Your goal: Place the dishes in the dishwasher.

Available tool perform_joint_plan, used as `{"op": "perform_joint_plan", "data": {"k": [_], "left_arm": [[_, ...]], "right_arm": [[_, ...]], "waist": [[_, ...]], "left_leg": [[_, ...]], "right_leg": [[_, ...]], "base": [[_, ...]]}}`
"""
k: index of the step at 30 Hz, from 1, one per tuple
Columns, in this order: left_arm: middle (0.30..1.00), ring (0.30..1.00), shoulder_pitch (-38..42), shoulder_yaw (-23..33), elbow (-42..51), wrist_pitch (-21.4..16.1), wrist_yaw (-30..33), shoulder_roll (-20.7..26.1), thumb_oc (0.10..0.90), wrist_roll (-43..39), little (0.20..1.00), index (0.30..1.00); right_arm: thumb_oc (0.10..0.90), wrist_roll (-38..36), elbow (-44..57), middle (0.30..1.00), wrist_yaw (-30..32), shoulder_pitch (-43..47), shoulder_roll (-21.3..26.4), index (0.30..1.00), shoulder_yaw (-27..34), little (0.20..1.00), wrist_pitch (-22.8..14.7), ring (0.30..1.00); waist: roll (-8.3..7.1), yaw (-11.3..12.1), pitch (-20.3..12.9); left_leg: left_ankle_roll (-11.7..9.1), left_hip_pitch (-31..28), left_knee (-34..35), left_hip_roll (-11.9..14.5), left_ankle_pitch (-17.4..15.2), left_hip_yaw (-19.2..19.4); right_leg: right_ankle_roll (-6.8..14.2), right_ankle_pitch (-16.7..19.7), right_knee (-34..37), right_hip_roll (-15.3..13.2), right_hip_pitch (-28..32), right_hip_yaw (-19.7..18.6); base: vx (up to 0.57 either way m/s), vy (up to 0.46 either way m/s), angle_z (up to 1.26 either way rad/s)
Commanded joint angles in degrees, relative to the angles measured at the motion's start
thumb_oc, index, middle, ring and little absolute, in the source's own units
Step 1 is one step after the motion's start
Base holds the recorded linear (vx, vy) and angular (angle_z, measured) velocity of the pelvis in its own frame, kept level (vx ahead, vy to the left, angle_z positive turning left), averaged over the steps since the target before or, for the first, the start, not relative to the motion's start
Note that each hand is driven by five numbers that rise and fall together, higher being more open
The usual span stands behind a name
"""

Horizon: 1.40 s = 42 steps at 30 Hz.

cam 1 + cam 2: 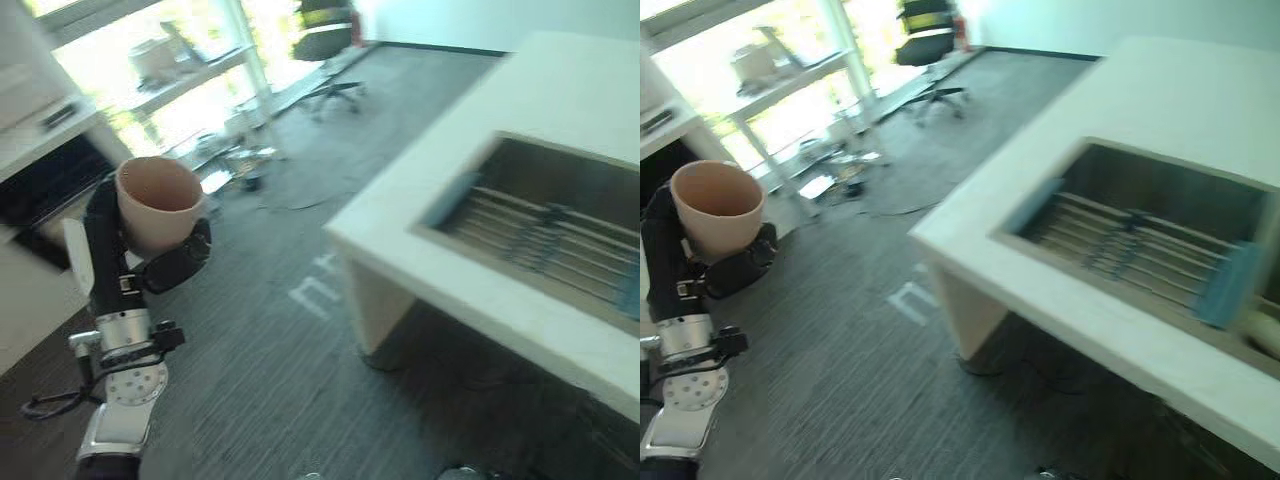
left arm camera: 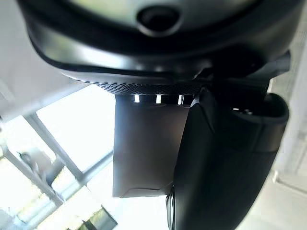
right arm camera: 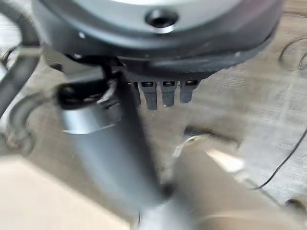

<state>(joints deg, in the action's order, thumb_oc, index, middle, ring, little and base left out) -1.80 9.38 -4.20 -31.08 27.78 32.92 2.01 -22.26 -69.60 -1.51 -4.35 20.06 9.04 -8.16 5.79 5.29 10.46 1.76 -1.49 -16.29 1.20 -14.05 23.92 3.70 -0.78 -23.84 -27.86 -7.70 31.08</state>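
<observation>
Left hand (image 1: 150, 262) was holding a pinkish cup (image 1: 158, 203) up over the floor, far left of the scene.

Fingers and thumb were wrapped round the cup, which sat upright with its open mouth up, well apart from the dishwasher. The white counter (image 1: 560, 100) stood on the right, with the open rack (image 1: 545, 235) sunk into it, wire tines showing plus a blue piece (image 1: 1230, 283) at its right end. Right hand (image 3: 163, 93) showed up close in its wrist view over grey floor (image 1: 300, 380), fingers relaxed, holding nothing. An office chair (image 1: 330, 45) stood far back by the bright windows. Some white marks on the floor near the counter, too blurry to read.
</observation>
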Motion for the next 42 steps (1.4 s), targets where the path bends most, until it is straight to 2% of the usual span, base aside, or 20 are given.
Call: {"op": "perform_joint_plan", "data": {"k": [1,3,4,7,8,11,14,18,22,23,24,25,28,30,32,34,37,39,40,42], "left_arm": [[0.3,0.3,4.0,7.1,8.9,-1.0,-2.9,6.1,0.4,-5.0,0.3,0.3],[0.3,0.3,3.7,6.1,10.8,0.4,-3.8,5.4,0.4,-4.6,0.3,0.3],[0.3,0.3,4.4,5.1,11.2,0.8,-5.0,5.4,0.4,-5.1,0.3,0.3],[0.3,0.3,8.6,1.6,9.3,-1.1,-9.6,7.0,0.4,-7.9,0.3,0.3],[0.3,0.3,9.3,1.3,9.0,-1.1,-10.1,7.6,0.4,-7.9,0.3,0.3],[0.3,0.3,9.9,0.8,9.7,0.1,-10.9,8.2,0.4,-6.7,0.3,0.3],[0.3,0.3,11.6,-1.2,9.6,0.8,-11.5,7.8,0.4,-3.7,0.3,0.3],[0.3,0.3,13.4,-2.8,9.1,1.9,-9.6,8.9,0.4,-1.5,0.3,0.3],[0.3,0.3,12.3,-2.0,9.8,2.5,-5.7,8.4,0.4,1.5,0.3,0.3],[0.3,0.3,12.1,-2.0,9.9,2.6,-5.0,7.8,0.4,2.2,0.3,0.3],[0.3,0.3,12.1,-2.2,10.2,2.8,-4.3,7.3,0.4,3.3,0.3,0.3],[0.3,0.3,12.1,-2.1,10.1,2.3,-4.4,7.4,0.4,3.0,0.3,0.3],[0.3,0.3,11.7,-1.2,9.7,1.5,-6.0,7.7,0.4,1.4,0.3,0.3],[0.3,0.3,11.7,-0.9,9.1,0.7,-7.1,7.7,0.4,-0.2,0.3,0.3],[0.3,0.3,11.0,-0.1,8.7,-0.2,-6.3,7.8,0.4,-1.6,0.3,0.3],[0.3,0.3,8.7,0.2,8.9,-1.8,-4.5,5.1,0.4,0.1,0.3,0.3],[0.3,0.3,8.0,0.5,8.5,-3.8,-5.2,2.9,0.4,2.4,0.3,0.3],[0.3,0.3,7.3,1.1,8.2,-4.8,-5.5,2.6,0.4,2.9,0.3,0.3],[0.3,0.3,7.2,1.2,8.6,-3.9,-6.4,2.6,0.4,3.5,0.3,0.3],[0.3,0.3,7.3,1.1,8.7,-4.3,-7.3,2.9,0.4,3.7,0.3,0.3]], "right_arm": [[0.8,3.2,0.8,0.9,1.6,1.4,-4.6,0.9,-5.6,0.9,-0.6,0.9],[0.8,1.3,2.3,0.9,2.7,1.4,-5.3,0.9,-6.1,0.9,0.2,0.9],[0.8,0.3,3.0,0.9,2.8,1.0,-5.9,0.9,-5.8,0.9,0.2,0.9],[0.8,-2.0,3.5,0.9,3.2,0.2,-6.2,0.9,-5.6,0.9,-0.6,0.9],[0.8,-1.8,3.5,0.9,2.4,0.2,-6.0,0.9,-5.9,0.9,-0.7,0.9],[0.8,-1.6,3.2,0.9,0.7,0.3,-5.4,0.9,-6.1,0.9,0.0,0.9],[0.8,-2.4,1.1,0.9,-0.1,1.0,-4.3,0.9,-6.8,0.9,0.5,0.9],[0.8,-2.4,-1.6,0.9,-0.9,2.8,-3.6,0.9,-7.3,0.9,0.8,0.9],[0.8,-3.4,-1.5,0.9,-1.3,4.1,-2.7,0.9,-8.0,0.9,0.8,0.9],[0.8,-3.0,-1.2,0.9,-1.0,4.2,-2.3,0.9,-8.3,0.9,0.7,0.9],[0.8,-3.5,-0.8,0.9,-1.0,4.3,-1.7,0.9,-8.4,0.9,0.4,0.9],[0.8,-3.4,-0.8,0.9,-1.7,4.3,-0.5,0.9,-7.8,0.9,-0.9,0.9],[0.8,-3.6,-1.4,0.9,-1.9,4.4,-0.2,0.9,-7.0,0.9,-2.0,0.9],[0.8,-4.2,-2.3,0.9,-2.4,4.6,0.1,0.9,-6.4,0.9,-2.2,0.9],[0.8,-2.5,-2.4,0.9,-2.2,5.3,0.1,0.9,-6.5,0.9,-1.5,0.9],[0.8,-0.6,-2.9,0.9,-0.3,5.5,-0.7,0.9,-8.5,0.9,0.3,0.9],[0.8,-0.8,-3.2,0.9,1.0,4.7,-1.3,0.9,-8.9,0.9,0.6,0.9],[0.8,-1.0,-3.0,0.9,1.5,4.6,-1.4,0.9,-8.8,0.9,0.8,0.9],[0.8,-1.8,-2.7,0.9,1.6,4.1,-1.9,0.9,-7.5,0.9,1.4,0.9],[0.8,-2.7,-2.1,0.9,1.4,3.2,-3.1,0.9,-6.5,0.9,1.3,0.9]], "waist": [[-0.29,0.9,0.6],[-0.1,1.3,0.9],[0.13,0.4,1.1],[-0.11,-3.7,1.8],[-0.38,-4.3,2.1],[-1.4,-4.6,2.8],[-2.64,-5.2,3.3],[-2.85,-5.8,3.5],[-2.03,-5.1,3.8],[-2.29,-4.9,3.7],[-2.56,-4.7,3.9],[-2.4,-4.8,4.8],[-2.64,-4.6,4.9],[-2.84,-4.1,4.9],[-3.27,-2.9,5.2],[-2.25,-0.7,5.1],[-1.88,-0.3,3.4],[-2.36,0.1,2.6],[-3.26,0.3,2.1],[-4.05,0.1,1.3]], "left_leg": [[0.0,2.4,-0.9,2.6,-4.0,-8.1],[1.0,2.6,-0.9,1.5,-4.4,-10.0],[2.2,2.6,-0.9,0.4,-4.9,-13.1],[4.3,2.4,-0.9,-2.2,-5.6,-20.2],[4.5,2.8,-0.9,-2.2,-4.8,-20.0],[4.8,2.2,-0.9,-3.0,-5.7,-20.0],[4.4,2.2,-0.9,-4.3,-5.9,-20.2],[4.6,2.4,-0.9,-4.7,-6.6,-19.5],[3.3,-3.3,-0.9,-4.0,-5.7,-20.0],[2.3,-5.2,-0.9,-4.2,-3.0,-19.7],[0.5,-4.0,-5.6,-3.5,1.1,-19.2],[-2.2,4.8,-24.3,-2.9,5.5,-17.9],[-2.5,11.0,-33.3,-1.7,5.8,-16.6],[-1.3,13.0,-29.5,-3.1,3.6,-16.4],[-0.6,12.9,-16.3,-5.8,3.2,-16.2],[-2.6,18.8,-0.9,-5.2,9.1,-18.2],[-3.4,22.3,-0.9,-2.8,9.8,-15.9],[-3.1,21.3,-0.9,-3.3,8.4,-15.7],[-1.3,19.2,-0.9,-5.0,6.6,-16.3],[1.1,16.4,-0.9,-6.5,4.2,-17.2]], "right_leg": [[3.6,-9.5,6.6,7.7,9.2,0.7],[3.5,-8.7,6.6,7.9,10.2,0.1],[3.6,-6.7,6.6,9.4,10.4,-3.6],[2.3,-10.3,6.5,19.0,10.3,-15.0],[1.2,-10.5,6.6,21.2,9.9,-14.6],[1.9,-9.1,6.6,22.2,8.0,-14.7],[1.6,-11.4,6.6,23.1,4.2,-18.3],[3.4,-7.6,6.6,22.7,-3.2,-20.6],[-0.6,-10.7,6.6,25.1,0.7,-19.3],[-1.4,-11.5,6.6,24.9,1.7,-19.5],[-2.5,-12.4,6.6,24.8,2.9,-19.6],[-4.5,-13.4,6.6,25.3,4.9,-20.9],[-5.7,-13.9,6.6,25.6,6.1,-20.9],[-5.4,-14.5,6.6,25.8,7.1,-21.0],[-4.6,-15.8,6.6,26.2,8.6,-22.2],[-4.0,-19.5,6.6,28.5,12.7,-23.3],[-3.8,-22.3,6.6,28.9,15.8,-22.1],[-3.1,-23.2,6.6,28.3,17.4,-22.5],[-2.3,-22.7,6.6,28.0,20.4,-22.5],[-0.2,-15.2,6.1,27.4,23.5,-21.3]], "base": [[-0.06,0.478,0.54],[0.0,0.382,0.86],[0.1,0.308,1.09],[0.14,0.224,1.32],[0.06,0.108,2.08],[0.07,0.031,1.9],[0.16,-0.115,-0.03],[0.29,-0.197,-0.03],[0.59,-0.41,0.07],[0.57,-0.363,0.15],[0.5,-0.39,0.13],[0.38,-0.33,-0.04],[0.26,-0.194,0.03],[0.38,-0.055,0.03],[0.45,0.072,-0.03],[0.66,0.171,-0.68],[0.62,0.197,-0.95],[0.45,0.198,-0.13],[0.54,0.209,-0.3],[0.53,0.268,0.07]]}}
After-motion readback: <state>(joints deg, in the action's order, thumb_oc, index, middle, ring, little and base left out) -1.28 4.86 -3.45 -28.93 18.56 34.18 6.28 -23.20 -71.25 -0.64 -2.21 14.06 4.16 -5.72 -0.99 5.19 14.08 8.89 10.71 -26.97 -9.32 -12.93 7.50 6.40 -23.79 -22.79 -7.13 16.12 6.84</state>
